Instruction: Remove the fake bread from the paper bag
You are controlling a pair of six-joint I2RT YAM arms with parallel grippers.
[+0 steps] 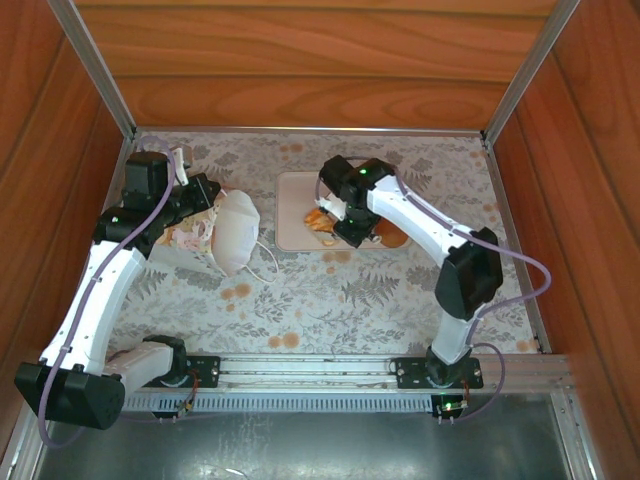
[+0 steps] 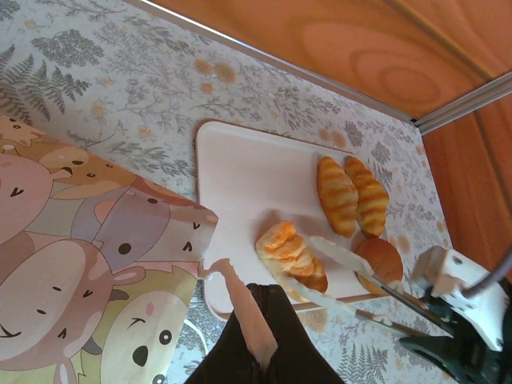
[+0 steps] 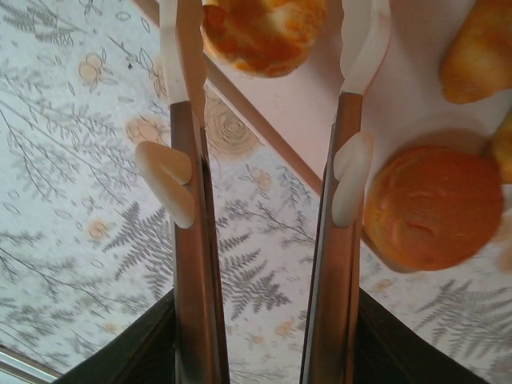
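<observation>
The paper bag (image 1: 236, 232) lies on its side at the left of the table, and its cartoon-printed side (image 2: 72, 272) shows in the left wrist view. My left gripper (image 1: 207, 204) (image 2: 266, 320) is shut on a pinkish edge of the bag. Fake bread lies on the pale pink tray (image 2: 240, 168): two ridged croissants (image 2: 352, 196), a round bun (image 2: 381, 258) (image 3: 432, 208) and an orange pastry (image 2: 290, 254) (image 3: 260, 28). My right gripper (image 1: 350, 228) (image 3: 268, 32) is open. Its white fingers (image 2: 340, 254) straddle the orange pastry, which rests on the tray with a small gap at one side.
The table has a grey fern-print cloth (image 3: 256, 264). Wooden walls (image 1: 300, 70) with metal corner posts close it in at the back and sides. A white cord handle (image 1: 265, 262) trails from the bag toward the table's middle.
</observation>
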